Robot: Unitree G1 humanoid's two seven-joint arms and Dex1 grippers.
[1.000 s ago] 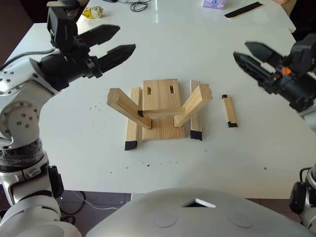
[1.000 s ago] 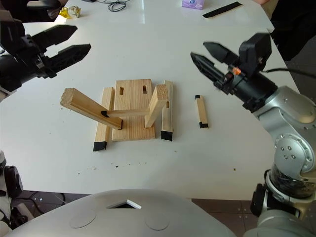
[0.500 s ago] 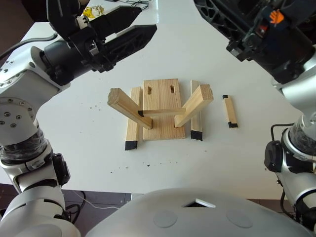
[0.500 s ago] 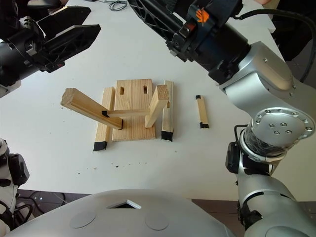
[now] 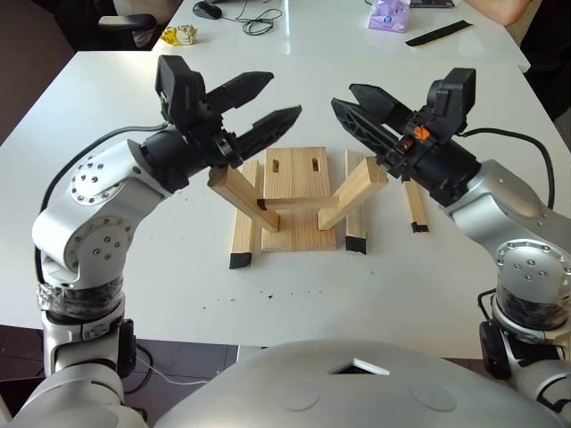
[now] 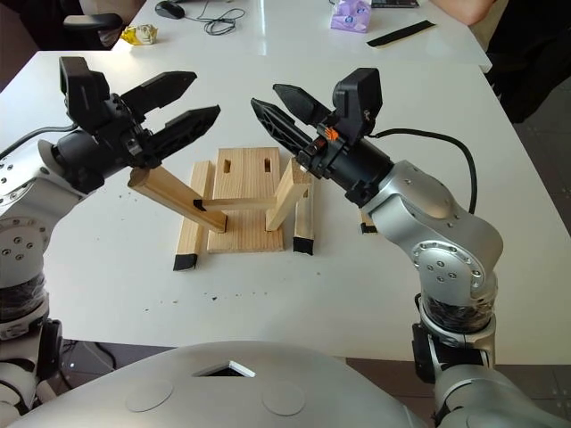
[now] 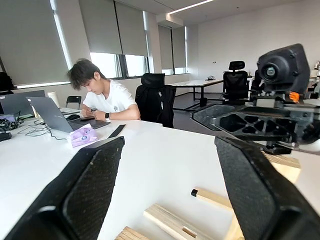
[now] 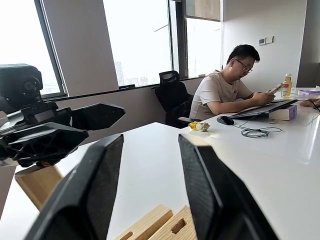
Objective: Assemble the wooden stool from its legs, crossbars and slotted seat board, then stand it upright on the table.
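Half-built pale wooden stool [image 5: 299,201] lies on white table [image 5: 152,267]; black left gripper [image 5: 281,95] and right gripper [image 5: 344,96] hover above (both spread wide).

On the second white table [image 5: 321,31], which adjoins the far edge, I see from left to right: a crumpled yellow wrapper [image 5: 183,34], a black computer mouse [image 5: 207,10], a loose black cable [image 5: 259,18], a lilac tissue pack [image 5: 388,13] and a flat black strip [image 5: 437,33] lying at an angle. An open grey laptop [image 7: 50,116] stands near the pack. A black office chair [image 7: 157,97] stands behind. Small dark specks [image 5: 268,292] dot the near white table [image 5: 107,98].
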